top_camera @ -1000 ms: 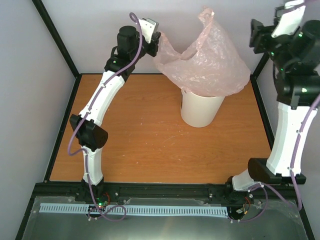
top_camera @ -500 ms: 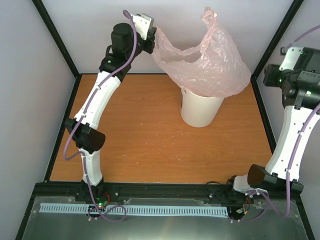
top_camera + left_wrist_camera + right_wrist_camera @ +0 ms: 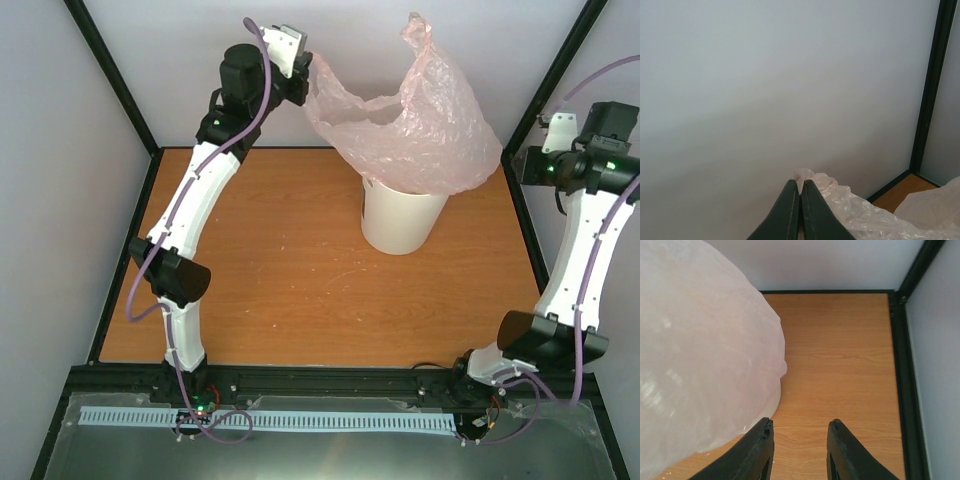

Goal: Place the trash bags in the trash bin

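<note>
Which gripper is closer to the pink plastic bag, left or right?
Left. The left gripper pinches the edge of the pink bag; the right gripper stands open beside it, holding nothing.

a robotics lab test cell: a bare wood-grain table [image 3: 290, 290] is boxed in by plain pale wall panels [image 3: 60, 200] on black frame posts [image 3: 110, 75]. a left arm [image 3: 195, 200] and a right arm [image 3: 580, 260] are bolted to a black rail [image 3: 320, 380] at the table's near edge, with a slotted cable duct [image 3: 300, 421] just beyond that edge.
</note>
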`<state>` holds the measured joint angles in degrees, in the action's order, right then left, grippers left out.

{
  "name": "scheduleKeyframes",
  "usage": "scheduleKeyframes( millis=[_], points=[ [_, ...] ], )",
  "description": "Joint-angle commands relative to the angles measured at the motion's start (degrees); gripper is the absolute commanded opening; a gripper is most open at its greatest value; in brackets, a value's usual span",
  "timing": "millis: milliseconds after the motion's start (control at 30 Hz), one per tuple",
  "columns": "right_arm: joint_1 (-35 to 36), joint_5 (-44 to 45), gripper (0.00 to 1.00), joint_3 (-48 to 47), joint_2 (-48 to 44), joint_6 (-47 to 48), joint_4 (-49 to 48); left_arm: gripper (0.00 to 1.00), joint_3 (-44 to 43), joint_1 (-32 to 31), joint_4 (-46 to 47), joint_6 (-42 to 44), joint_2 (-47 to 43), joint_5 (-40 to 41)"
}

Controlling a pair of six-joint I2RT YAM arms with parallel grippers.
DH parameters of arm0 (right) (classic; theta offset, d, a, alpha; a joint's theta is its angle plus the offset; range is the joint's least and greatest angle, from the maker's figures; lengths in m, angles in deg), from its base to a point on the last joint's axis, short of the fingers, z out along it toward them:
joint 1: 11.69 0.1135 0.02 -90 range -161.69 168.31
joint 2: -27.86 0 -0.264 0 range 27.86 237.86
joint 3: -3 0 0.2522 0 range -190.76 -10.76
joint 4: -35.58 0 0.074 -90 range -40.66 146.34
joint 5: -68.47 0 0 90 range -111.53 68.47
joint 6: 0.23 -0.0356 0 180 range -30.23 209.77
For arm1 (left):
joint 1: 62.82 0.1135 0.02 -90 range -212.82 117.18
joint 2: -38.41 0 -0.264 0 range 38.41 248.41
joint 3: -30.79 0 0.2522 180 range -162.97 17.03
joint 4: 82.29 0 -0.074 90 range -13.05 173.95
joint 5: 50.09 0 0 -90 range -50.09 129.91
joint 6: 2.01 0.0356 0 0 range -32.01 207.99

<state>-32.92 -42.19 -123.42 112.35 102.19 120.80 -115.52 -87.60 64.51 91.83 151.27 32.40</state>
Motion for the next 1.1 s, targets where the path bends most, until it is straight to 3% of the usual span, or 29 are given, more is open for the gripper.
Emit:
scheduleKeyframes(
  millis=[0, 600, 1067],
  points=[
    [1.2, -5.3, 0.3, -1.7, 4.3, 1.6, 1.7, 0.01, -3.9, 0.2, 0.7, 0.8, -1.5, 0.3],
    [18.2, -8.5, 0.24, -8.0, 13.7, 2.3, 0.2, 0.01, -6.7, 0.2, 3.3, 2.4, -2.0, -0.4],
    [20.3, -6.4, 0.26, -8.5, 20.2, 2.2, 0.9, 0.01, -6.2, 0.1, 3.4, 0.0, 0.8, -2.6]
  ],
)
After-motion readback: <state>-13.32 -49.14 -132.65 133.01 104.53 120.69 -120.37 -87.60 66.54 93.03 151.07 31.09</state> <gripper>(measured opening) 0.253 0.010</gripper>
